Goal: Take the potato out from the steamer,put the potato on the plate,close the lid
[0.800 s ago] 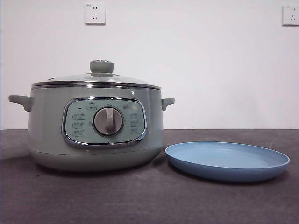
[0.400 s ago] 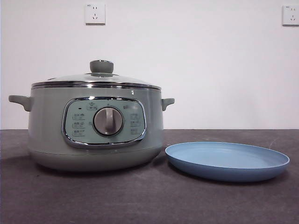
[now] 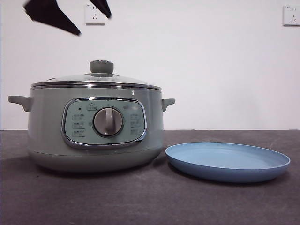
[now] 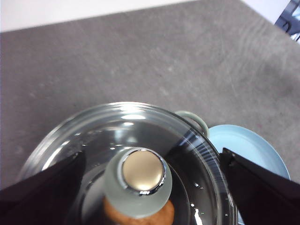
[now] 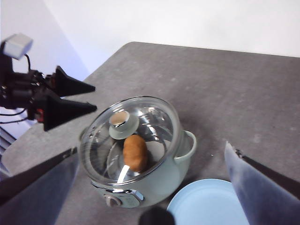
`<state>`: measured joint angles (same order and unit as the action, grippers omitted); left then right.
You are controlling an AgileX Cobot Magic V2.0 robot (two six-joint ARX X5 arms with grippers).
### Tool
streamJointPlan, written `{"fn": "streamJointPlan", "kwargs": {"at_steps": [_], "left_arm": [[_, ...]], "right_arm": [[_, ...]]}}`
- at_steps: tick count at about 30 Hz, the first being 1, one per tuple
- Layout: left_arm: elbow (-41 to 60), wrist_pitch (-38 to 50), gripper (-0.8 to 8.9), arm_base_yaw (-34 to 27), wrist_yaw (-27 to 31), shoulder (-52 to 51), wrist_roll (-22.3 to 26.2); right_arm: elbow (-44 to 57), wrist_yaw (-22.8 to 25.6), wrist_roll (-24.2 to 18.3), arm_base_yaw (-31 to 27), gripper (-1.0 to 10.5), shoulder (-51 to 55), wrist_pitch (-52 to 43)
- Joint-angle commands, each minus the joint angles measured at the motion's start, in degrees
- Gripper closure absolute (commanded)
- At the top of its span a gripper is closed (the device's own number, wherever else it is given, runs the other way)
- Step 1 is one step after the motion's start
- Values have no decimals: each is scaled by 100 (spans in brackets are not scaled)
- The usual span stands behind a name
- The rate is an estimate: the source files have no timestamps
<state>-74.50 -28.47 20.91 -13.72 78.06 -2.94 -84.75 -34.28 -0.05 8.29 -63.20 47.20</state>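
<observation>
Wide shallow light-blue plate (image 3: 228, 161), empty, on grey table (image 3: 140, 201) beside pot | Round sage-green steamer (image 3: 96, 126), domed glass lid (image 3: 96, 79) seated | Orange-brown potato (image 5: 134, 152) inside, under glass | Left gripper (image 3: 77, 14) above knob, jaws spread | Right gripper (image 5: 152, 187) high above, jaws apart

In the front view the orange-brown potato is fully hidden inside the sage-green steamer pot (image 3: 96, 129). From the left wrist, the pale-green lid knob (image 4: 138, 180) covers most of the potato (image 4: 161, 216). The light-blue plate (image 5: 206, 206) is cut off in the right wrist view. The panel's markings (image 3: 78, 124) are perhaps icons, too small to read.
</observation>
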Motion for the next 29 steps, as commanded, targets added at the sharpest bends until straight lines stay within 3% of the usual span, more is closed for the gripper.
{"fn": "streamJointPlan", "kwargs": {"at_steps": [1, 6, 14, 20, 29], "left_arm": [[-24, 96, 345, 116, 44, 260, 153], [-24, 96, 345, 275, 481, 693, 267], [-24, 68, 356, 332, 673, 1071, 348], [-24, -26, 802, 350, 909, 1088, 612], [-92, -13, 822, 348, 914, 1088, 621]], "right_arm": [[-39, 17, -44, 50, 317, 9, 7], [-39, 20, -44, 83, 318, 9, 13], [-39, 35, -44, 83, 319, 9, 133], [-39, 35, -44, 83, 320, 9, 133], [-39, 33, -44, 83, 321, 9, 133]]}}
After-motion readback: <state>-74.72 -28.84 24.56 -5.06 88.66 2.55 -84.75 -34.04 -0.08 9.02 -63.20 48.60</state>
